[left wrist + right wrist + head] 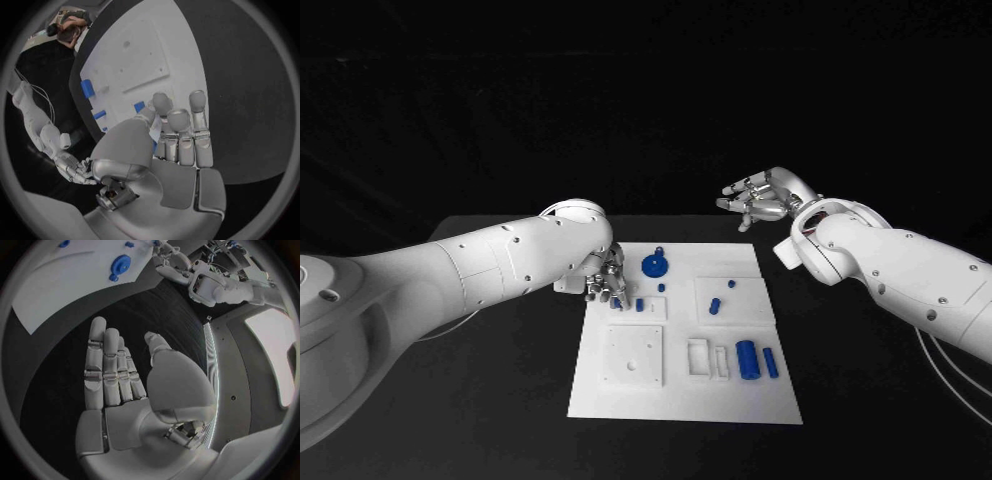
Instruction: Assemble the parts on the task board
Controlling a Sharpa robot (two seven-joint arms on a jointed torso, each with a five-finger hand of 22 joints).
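Head view: the left robot hand [602, 283] hangs low over the board [687, 400] at its left edge, fingers pointing down beside a small blue part [639, 302]. The left wrist view shows those fingers [178, 131] nearly straight and side by side and the hand seems to be gripping a small part mostly hidden behind the thumb, though whether a fingertip touches the board I cannot tell. The right robot hand [764, 200] is raised over the table [473, 410] beyond the board's far right corner, well apart from it, fingers loosely spread and holding nothing.

The step seems to be picking up a part with the left hand. To do it well, the fingers should keep the small piece pinched, then lift straight so it does not skid on the smooth board.

The board has shallow recesses. Two blue cylinders [757, 359] lie side by side on the flat board at the near right; a blue round piece [656, 265] sits near the far edge; a square plate area [635, 354] at the near left looks bare.
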